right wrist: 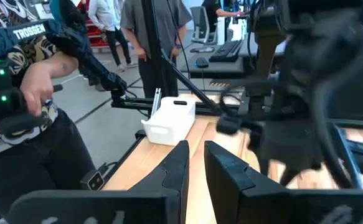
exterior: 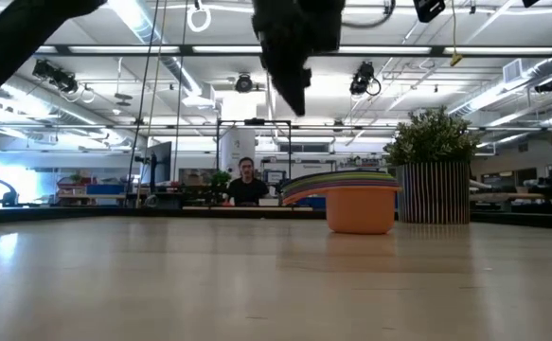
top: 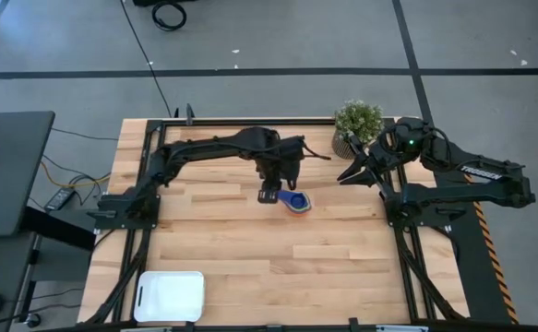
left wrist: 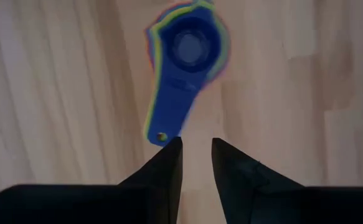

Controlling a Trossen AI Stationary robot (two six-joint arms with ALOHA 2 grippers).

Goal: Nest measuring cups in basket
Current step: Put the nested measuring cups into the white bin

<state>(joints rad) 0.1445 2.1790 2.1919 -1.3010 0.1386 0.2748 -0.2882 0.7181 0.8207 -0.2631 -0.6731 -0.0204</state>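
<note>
From above: found the measuring cups (top: 296, 203) nested into one stack near the middle of the desk (top: 342, 267), bright blue on top. Spotted the basket (top: 170, 296) far off at 7 o'clock from them, down in the desk's near corner, well apart. So nested already, by the look of it, but not yet in the basket. Hung the left gripper (top: 270, 194) just at 10 o'clock of the stack, over the handle end, probably to lift the lot by the handles. Parked the right gripper (top: 352, 173) at 2 o'clock, beside the potted plant (top: 357, 122), clear of the work.

From desk height: sat the stack flat on the wood, orange cup (exterior: 361, 210) at the bottom, coloured rims layered above. Dangled the left gripper above it, not touching. Noted a person (exterior: 247, 182) far behind in the room.

From the left wrist: pointed the stacked handles straight at the left gripper, fingers (left wrist: 165, 165) a narrow slit apart, nothing between them, seemingly lined up to pinch the handle tip.

From the right wrist: showed the right gripper likewise narrowly parted and empty, aimed across the desk toward the basket; caught a person's patterned sleeve (right wrist: 19, 68) off to one side.
</note>
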